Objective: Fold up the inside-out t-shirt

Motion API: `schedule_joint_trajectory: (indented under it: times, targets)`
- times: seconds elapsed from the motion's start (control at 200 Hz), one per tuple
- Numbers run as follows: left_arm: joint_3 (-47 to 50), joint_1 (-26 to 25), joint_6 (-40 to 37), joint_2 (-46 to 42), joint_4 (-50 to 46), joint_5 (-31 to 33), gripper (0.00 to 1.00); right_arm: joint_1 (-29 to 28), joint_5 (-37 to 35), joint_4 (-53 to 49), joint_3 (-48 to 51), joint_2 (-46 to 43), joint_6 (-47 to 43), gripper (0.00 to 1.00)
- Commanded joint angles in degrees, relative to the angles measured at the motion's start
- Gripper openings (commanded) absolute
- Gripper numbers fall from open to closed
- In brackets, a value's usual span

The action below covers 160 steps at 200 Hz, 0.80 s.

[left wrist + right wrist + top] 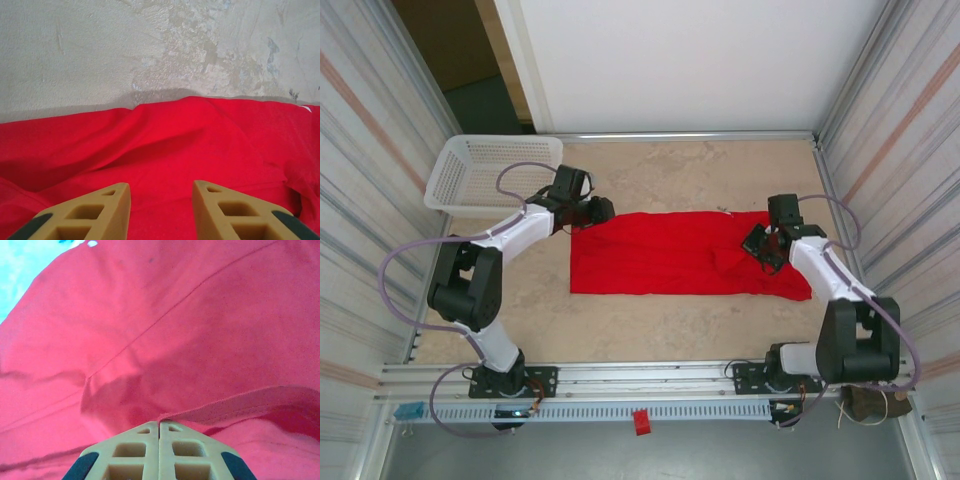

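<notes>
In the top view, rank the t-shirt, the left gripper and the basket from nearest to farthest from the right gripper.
1. The t-shirt, directly under the right gripper, which is closed on it near its right end.
2. The left gripper, across the shirt at its far left corner.
3. The basket, beyond that, farther left and back.

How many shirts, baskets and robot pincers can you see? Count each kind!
Shirt: 1
Basket: 1
Pincers: 2 (left pincer, right pincer)
Total: 4
</notes>
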State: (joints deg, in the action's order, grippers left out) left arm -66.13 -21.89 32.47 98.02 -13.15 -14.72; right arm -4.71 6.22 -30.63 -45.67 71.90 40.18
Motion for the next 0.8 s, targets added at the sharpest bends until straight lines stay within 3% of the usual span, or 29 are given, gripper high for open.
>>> schedule_joint_trajectory:
  times: [0.0, 0.271, 0.351, 0.476, 0.571, 0.797]
  targets:
    - [1.2, -0.3, 0.8, -2.6, 0.7, -0.9, 0.37, -2.7, -0.6, -4.6, 3.3, -4.2, 3.1, 0.0]
    - [1.9, -0.3, 1.0, -3.2, 0.8, -0.9, 0.37, -10.6, -3.0, -8.0, 12.5, -16.2, 11.3, 0.0]
    - [1.8, -0.3, 1.0, -3.4, 0.6, -0.9, 0.37, -12.3, -1.9, -9.1, 14.9, -19.0, 13.7, 0.27]
    - [1.5, -0.3, 0.5, -3.7, -0.3, -0.6, 0.37, -13.2, -3.1, -12.1, 13.2, -23.8, 14.9, 0.41]
    - [1.5, -0.2, 0.2, -4.1, -1.0, 0.1, 0.37, -10.2, -5.2, -12.6, 8.6, -23.3, 11.5, 0.45]
    - [1.9, 0.0, 0.1, -5.3, -2.1, 0.5, 0.37, 1.6, -4.8, -8.6, 0.5, -9.4, 1.9, 0.55]
